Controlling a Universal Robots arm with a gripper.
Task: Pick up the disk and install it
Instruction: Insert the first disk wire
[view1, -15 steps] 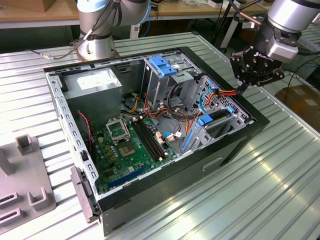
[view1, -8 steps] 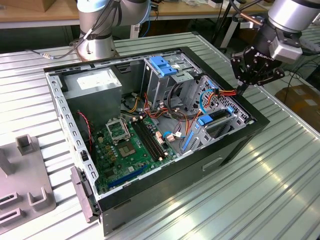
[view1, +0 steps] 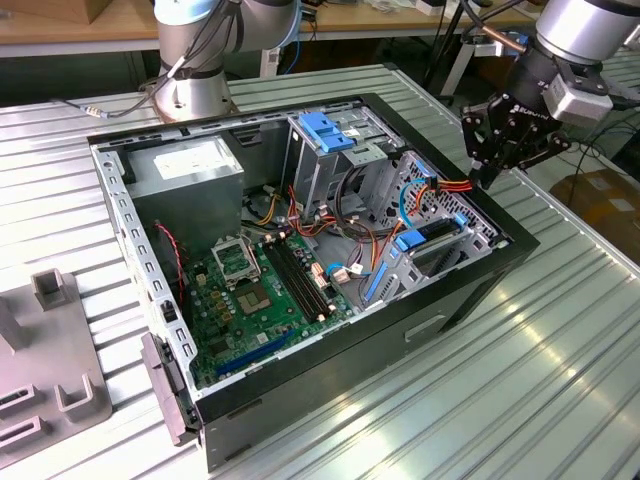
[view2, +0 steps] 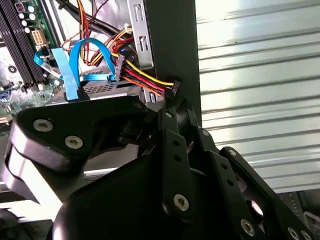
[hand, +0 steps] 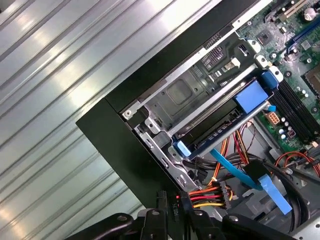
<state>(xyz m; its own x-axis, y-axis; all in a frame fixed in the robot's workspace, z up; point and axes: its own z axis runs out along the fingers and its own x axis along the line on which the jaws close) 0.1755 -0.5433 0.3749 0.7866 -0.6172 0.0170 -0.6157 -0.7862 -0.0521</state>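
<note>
The disk (view1: 432, 240) lies in the low drive bay at the exterior view's right end of the open computer case (view1: 480, 290), its light-blue carrier rail showing around a dark body. It also shows in the first wrist view (hand: 220, 125) and in the second wrist view (view2: 107, 87). My gripper (view1: 487, 170) hangs above the case's right wall, a little above and beyond the disk, and is apart from it. Its fingers are nearly shut, as both wrist views show (view2: 175, 107) (hand: 175, 217). A black power connector (view2: 172, 89) on red, yellow and orange wires sits right at the fingertips.
Inside the case are a green motherboard (view1: 260, 285), a grey power supply (view1: 195, 170), a tall metal cage with a blue latch (view1: 325, 130) and blue data cables (hand: 250, 175). The case stands on a ribbed metal table (view1: 560, 380). A grey fixture (view1: 45, 360) is at the left.
</note>
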